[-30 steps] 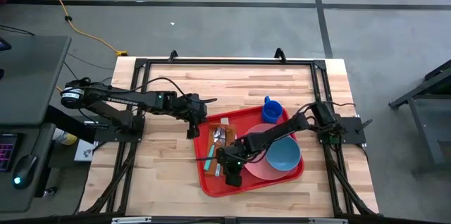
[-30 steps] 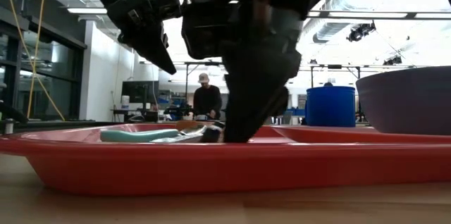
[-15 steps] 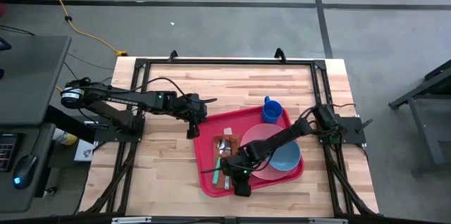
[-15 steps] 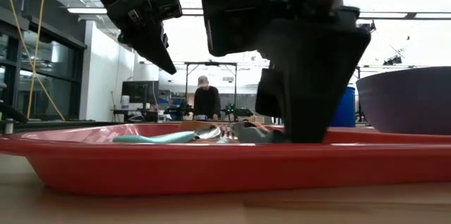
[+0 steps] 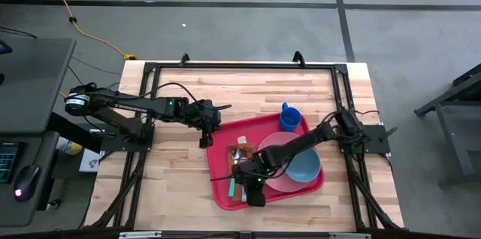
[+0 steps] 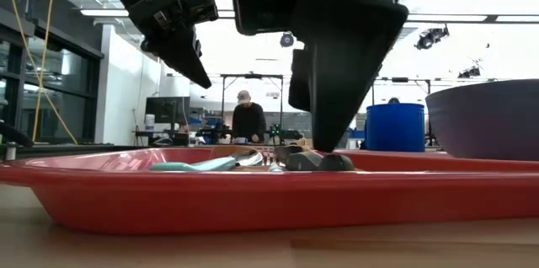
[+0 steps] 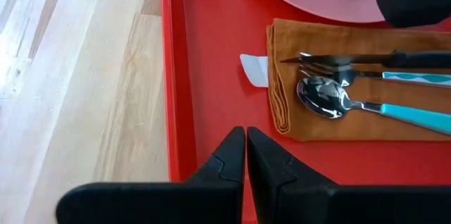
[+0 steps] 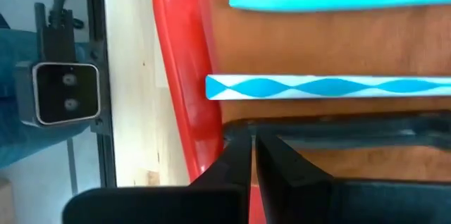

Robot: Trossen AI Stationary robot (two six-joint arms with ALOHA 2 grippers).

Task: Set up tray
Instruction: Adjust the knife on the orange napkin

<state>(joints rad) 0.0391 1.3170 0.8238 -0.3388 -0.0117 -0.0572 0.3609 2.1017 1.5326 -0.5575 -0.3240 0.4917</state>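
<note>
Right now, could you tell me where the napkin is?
In the high view, the napkin lies in the tray's left half, beside the plate, under the cutlery.

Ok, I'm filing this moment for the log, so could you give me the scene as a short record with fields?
tray: red tray on the wooden table
on tray: pink plate, blue bowl, blue cup, brown napkin with cutlery on it
left gripper: left gripper shut, above the table beside the tray's edge
right gripper: right gripper shut, low over the cutlery handles
</note>
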